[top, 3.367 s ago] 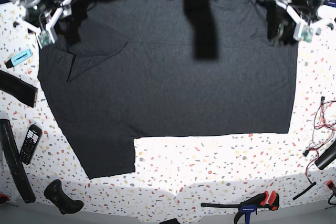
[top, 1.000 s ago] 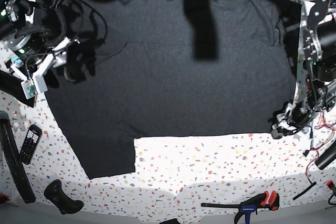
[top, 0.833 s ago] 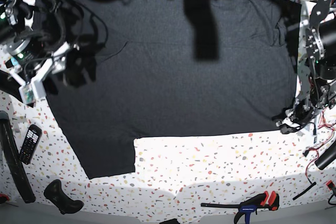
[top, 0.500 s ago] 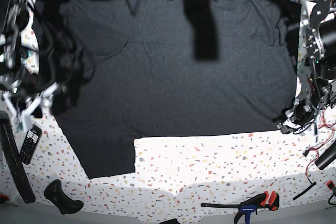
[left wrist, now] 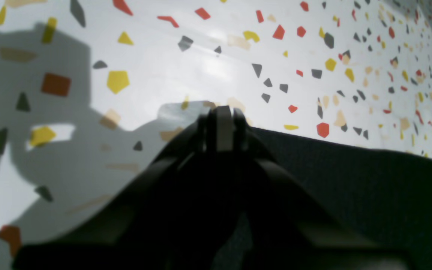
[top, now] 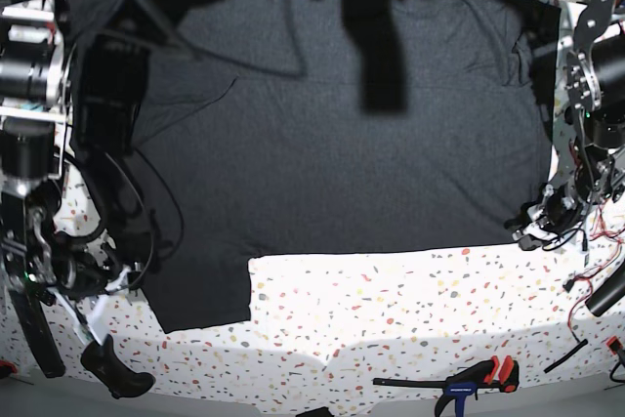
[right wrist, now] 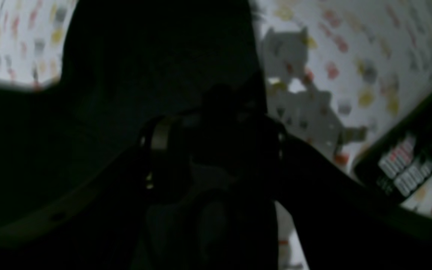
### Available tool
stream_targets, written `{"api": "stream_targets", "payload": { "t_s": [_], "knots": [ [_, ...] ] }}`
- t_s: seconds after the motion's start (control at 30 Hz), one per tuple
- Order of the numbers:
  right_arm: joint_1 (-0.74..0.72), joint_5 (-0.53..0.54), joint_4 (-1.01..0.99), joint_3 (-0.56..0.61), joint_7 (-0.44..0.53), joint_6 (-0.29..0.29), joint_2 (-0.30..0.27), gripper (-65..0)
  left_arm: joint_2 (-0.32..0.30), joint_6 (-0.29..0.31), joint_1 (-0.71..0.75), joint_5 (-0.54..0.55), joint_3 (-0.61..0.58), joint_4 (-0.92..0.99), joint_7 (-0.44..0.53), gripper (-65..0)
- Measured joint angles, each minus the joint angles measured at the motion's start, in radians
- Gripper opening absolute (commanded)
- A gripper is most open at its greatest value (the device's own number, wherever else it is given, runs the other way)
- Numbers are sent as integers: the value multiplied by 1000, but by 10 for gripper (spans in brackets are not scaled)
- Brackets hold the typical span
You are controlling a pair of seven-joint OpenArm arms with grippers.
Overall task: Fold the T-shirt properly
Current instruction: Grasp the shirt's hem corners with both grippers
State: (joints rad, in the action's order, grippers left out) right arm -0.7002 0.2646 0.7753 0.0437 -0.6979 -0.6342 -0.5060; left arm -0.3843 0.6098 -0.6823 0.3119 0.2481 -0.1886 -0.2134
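Note:
The dark T-shirt (top: 322,144) lies spread flat over most of the speckled table (top: 391,319), with one flap reaching toward the front left. At the shirt's front right corner, my left gripper (top: 532,229) is down on the table. In the left wrist view this left gripper (left wrist: 221,120) has its fingertips pressed together on the T-shirt's (left wrist: 351,176) edge. My right gripper (top: 105,285) hovers by the shirt's front left flap. In the blurred, dark right wrist view the right gripper's (right wrist: 214,137) fingers stand apart over the T-shirt (right wrist: 144,67). Nothing shows clamped between them.
A remote control lies just beside the right gripper. A black curved bar (top: 29,334) and a black handle (top: 115,366) sit at the front left. A clamp (top: 469,378) lies at the front edge. Wires (top: 601,217) and a black cylinder (top: 610,290) are at the right.
My right arm has swept from the shirt's back left down to its front left flap. My left gripper has shut at the front right corner and stayed there.

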Motion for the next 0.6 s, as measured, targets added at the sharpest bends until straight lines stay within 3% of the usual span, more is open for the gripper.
{"api": "stream_targets", "payload": {
  "t_s": [0.07, 0.37, 0.6],
  "knots": [
    [-29, -60, -47, 52, 10, 2, -2, -307, 0, 0, 0, 2, 0, 0, 0, -650],
    [-24, -80, -124, 76, -8, 6, -4, -308, -1, 0, 0, 3, 0, 0, 0, -650],
    [-23, -88, -309, 76, 106, 21, -3, -308, -1, 0, 0, 3, 0, 0, 0, -650]
  ]
}}
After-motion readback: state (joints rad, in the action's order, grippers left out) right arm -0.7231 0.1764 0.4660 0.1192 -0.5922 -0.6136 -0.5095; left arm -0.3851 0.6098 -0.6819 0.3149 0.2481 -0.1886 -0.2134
